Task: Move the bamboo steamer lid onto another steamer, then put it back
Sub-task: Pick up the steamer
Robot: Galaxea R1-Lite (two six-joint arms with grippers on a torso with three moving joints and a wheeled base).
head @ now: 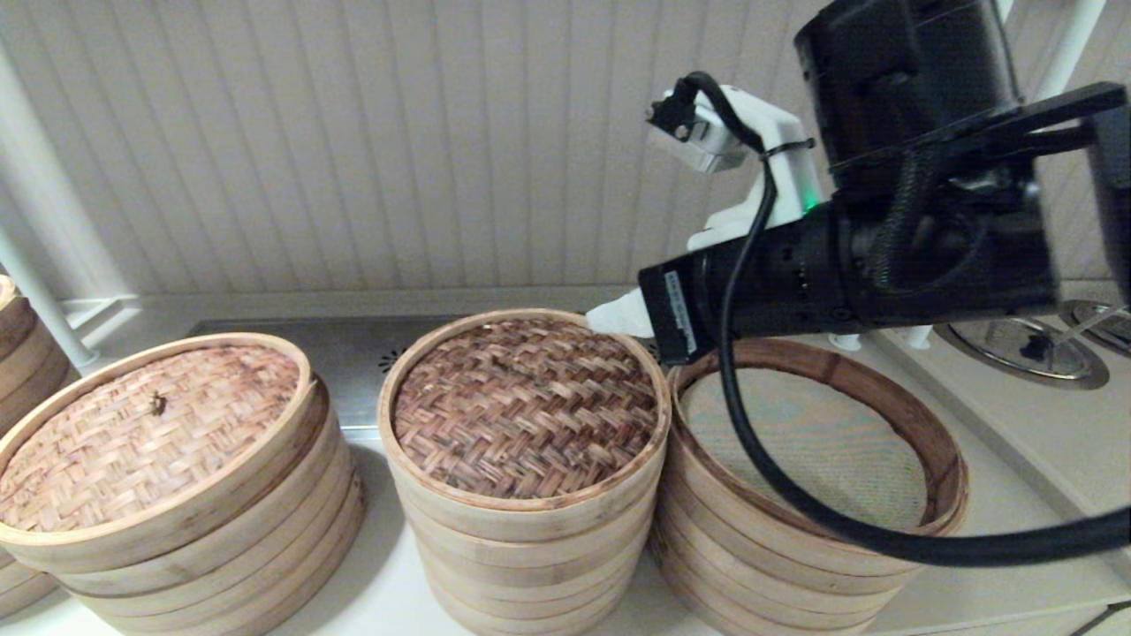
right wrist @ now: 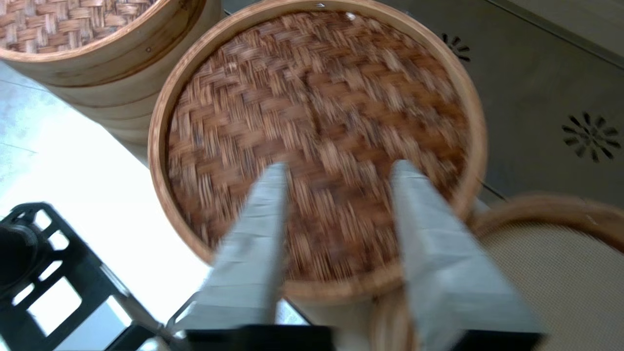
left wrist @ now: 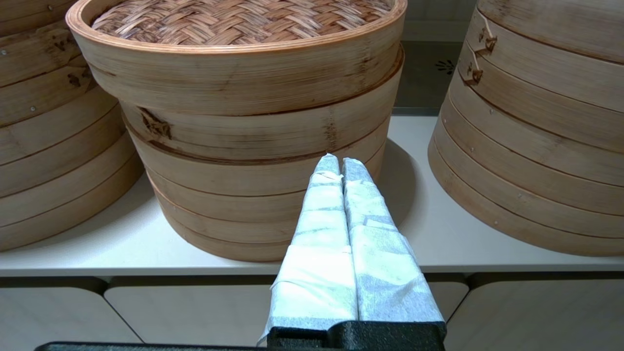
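Observation:
The bamboo steamer lid [head: 526, 406], dark brown herringbone weave in a pale rim band, sits on the middle stack. To its right stands the other steamer [head: 950, 459], uncovered, its top ring reddish-brown inside with a beige cloth liner [head: 822, 442]. My right gripper [head: 618, 316] hovers by the lid's back right rim. In the right wrist view it [right wrist: 341, 168] is open above the lid [right wrist: 317, 112], with nothing between its fingers. My left gripper [left wrist: 340, 161] is shut and empty, low in front of the counter edge.
A stack bearing a lighter tan lid [head: 146, 433] stands to the left, with another stack [head: 13, 344] at the far left edge. A grey vented panel [right wrist: 590, 136] lies behind the stacks. A round metal fitting [head: 1025, 349] sits at the right.

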